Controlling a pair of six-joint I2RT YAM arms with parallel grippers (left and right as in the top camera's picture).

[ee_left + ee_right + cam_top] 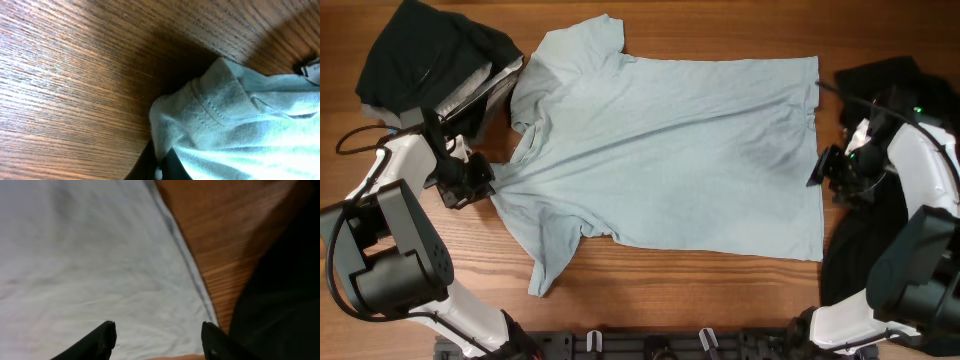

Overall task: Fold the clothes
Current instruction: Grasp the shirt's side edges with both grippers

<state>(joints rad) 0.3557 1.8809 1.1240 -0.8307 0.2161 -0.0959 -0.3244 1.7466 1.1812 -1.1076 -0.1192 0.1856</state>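
Observation:
The pale sky-blue T-shirt (670, 150) lies spread flat across the wooden table, neck to the left and hem to the right. My left gripper (480, 180) is at the shirt's left edge by the neck. In the left wrist view its jaws (159, 167) are shut on a bunched fold of the ribbed blue cloth (225, 115). My right gripper (822, 168) is at the hem on the right. In the right wrist view its fingers (160, 337) are open over the blue cloth (90, 265), just inside the hem.
A black garment (425, 50) with a grey patch (485, 85) is heaped at the back left. Another black garment (880, 230) lies at the right under my right arm and shows in the right wrist view (285, 300). Bare wood (670, 290) runs along the front.

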